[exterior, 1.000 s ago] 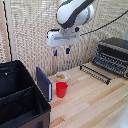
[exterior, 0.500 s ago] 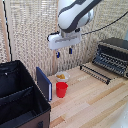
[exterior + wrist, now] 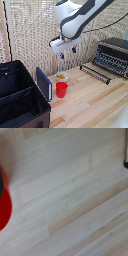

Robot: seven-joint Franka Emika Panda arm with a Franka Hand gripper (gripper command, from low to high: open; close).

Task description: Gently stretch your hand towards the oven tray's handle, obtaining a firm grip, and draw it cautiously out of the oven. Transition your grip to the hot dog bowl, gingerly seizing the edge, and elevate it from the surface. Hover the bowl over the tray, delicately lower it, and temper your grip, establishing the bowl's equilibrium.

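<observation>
Exterior view first: the oven [image 3: 114,54] sits at the far end of the wooden counter [image 3: 95,100], and the oven tray [image 3: 96,73] is already pulled out in front of it, its handle [image 3: 92,76] being the bar along the near edge. The hot dog bowl [image 3: 62,76] is well apart from the oven, toward the exterior view's left, with a red cup [image 3: 61,89] touching or just in front of it and a blue panel [image 3: 44,83] beside that. A big black bin [image 3: 20,100] fills the corner. The gripper [image 3: 68,53] hangs in the air above the bowl, jaws empty; they're wide open.

Wrist view: just blurry counter planks and a red sliver of the cup [image 3: 3,203].

My worry: coming down for the bowl's edge, a jaw clips the cup and knocks it over, or tips the bowl.
</observation>
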